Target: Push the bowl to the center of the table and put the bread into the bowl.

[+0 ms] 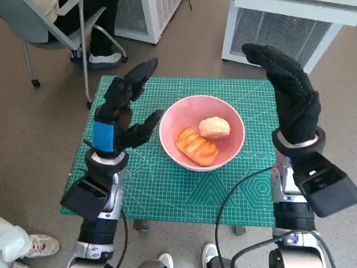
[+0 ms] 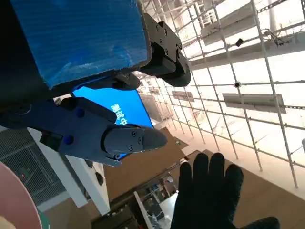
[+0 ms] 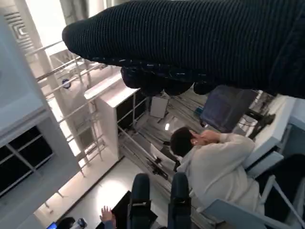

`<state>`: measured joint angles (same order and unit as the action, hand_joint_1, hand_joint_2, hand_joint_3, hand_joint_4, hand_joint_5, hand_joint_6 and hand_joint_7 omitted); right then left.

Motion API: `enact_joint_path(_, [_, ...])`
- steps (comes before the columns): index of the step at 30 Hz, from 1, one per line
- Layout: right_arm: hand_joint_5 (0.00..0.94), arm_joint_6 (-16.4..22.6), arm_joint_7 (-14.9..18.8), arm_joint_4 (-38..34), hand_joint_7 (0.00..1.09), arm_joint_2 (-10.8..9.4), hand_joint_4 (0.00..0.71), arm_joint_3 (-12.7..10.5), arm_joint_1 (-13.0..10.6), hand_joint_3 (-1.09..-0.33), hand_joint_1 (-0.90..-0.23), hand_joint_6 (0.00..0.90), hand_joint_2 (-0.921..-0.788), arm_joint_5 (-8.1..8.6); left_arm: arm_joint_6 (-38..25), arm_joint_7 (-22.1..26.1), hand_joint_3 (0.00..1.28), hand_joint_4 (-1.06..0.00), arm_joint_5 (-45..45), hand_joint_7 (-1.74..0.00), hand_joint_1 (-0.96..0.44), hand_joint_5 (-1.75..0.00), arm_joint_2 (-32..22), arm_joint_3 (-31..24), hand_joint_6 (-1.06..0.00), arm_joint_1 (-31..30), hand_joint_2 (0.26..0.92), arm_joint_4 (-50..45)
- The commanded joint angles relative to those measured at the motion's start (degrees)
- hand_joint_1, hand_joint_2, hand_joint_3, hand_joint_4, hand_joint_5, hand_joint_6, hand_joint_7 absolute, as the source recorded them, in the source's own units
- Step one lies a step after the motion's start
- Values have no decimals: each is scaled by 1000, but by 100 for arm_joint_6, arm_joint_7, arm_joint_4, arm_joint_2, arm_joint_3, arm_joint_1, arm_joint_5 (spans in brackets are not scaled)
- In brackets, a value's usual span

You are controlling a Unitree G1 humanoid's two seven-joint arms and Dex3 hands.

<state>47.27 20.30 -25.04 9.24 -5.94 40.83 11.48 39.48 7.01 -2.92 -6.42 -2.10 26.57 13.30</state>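
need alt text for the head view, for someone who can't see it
A pink bowl holding two pieces of bread sits mid-table on a green cutting mat. The robot's left hand and gloved right hand are raised either side of it, holding nothing. A person's legs and a chair show beyond the table.

Brown floor (image 1: 39, 128), white grilled cabinets (image 1: 279, 28), grey chair (image 1: 50, 28).

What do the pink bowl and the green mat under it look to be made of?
Bowl: smooth, slightly glossy pink, likely plastic or glazed ceramic; the sheen leaves it open. Mat: flat, matte green with a printed grid, apparently a rubbery cutting mat.
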Motion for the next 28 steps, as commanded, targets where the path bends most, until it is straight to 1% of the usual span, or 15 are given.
enact_joint_path(1, [475,-56,-48,-60,693,-20,17,-1,-8,-830,-568,-1,-921,-33,39,84,388,-466,-52,-345,-506,-1,-69,-39,-409,-68,921,-99])
enact_joint_path(7, [463,-36,-33,-34,691,-10,19,3,-19,-838,-568,-1,-921,-70,34,169,391,-444,-77,-329,-507,0,-97,-59,-399,-97,921,-88])
enact_joint_path(12, [450,-15,1,-82,685,-21,22,13,1,-841,-568,-1,-921,-50,14,229,392,-431,-104,-311,-509,0,-88,-48,-389,-126,921,-82])
enact_joint_path(16, [436,-29,14,-86,682,-48,30,27,9,-837,-576,-1,-921,-20,-60,288,390,-401,-147,-292,-513,0,-72,-26,-380,-180,921,-147])
enact_joint_path(28, [416,72,-15,-179,678,-93,39,39,39,-835,-585,-1,-921,-61,-127,473,385,-352,-311,-243,-521,1,-91,-55,-353,-188,921,-138])
